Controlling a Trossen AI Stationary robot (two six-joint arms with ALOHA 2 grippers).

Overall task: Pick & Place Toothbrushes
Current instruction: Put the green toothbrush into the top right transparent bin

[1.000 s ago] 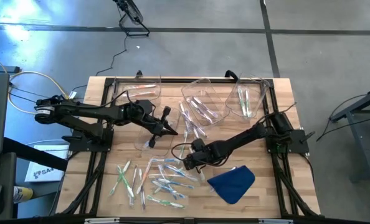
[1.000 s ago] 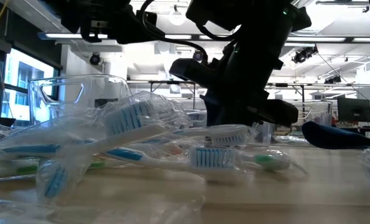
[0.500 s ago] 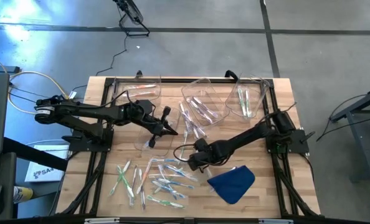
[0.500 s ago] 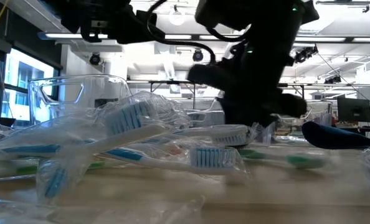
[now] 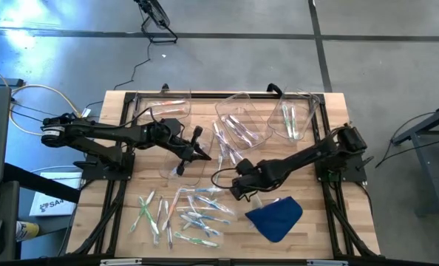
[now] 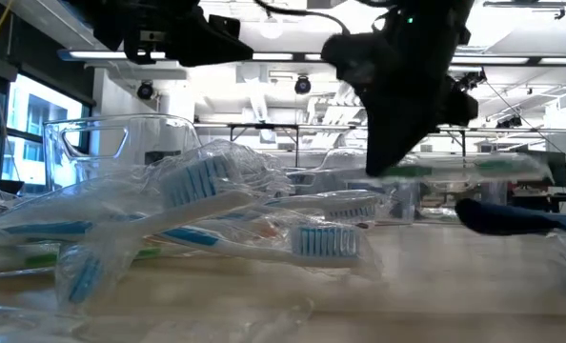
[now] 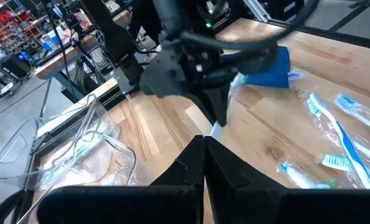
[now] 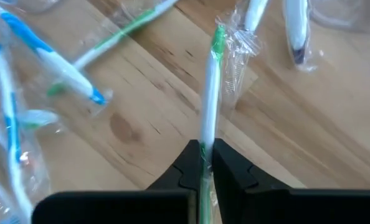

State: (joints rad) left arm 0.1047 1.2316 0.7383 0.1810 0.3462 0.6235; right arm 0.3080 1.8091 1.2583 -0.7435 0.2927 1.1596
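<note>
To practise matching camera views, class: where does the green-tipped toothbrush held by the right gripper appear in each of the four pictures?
High view: green-tipped toothbrush under the right gripper, just up-left of the blue cloth.
Low view: lifted off the table, level, right of centre.
Left wrist view: pale stick below the far gripper.
Right wrist view: centre, rising from the shut fingers.
Shared landmark: the blue cloth.

Free wood in table centre, btw. the toothbrush pile [image 5: 190,214] at front and clear bins [image 5: 242,122] at back. Blue cloth [image 5: 275,216] blocks front right; left arm [image 5: 131,137] spans left side.
</note>
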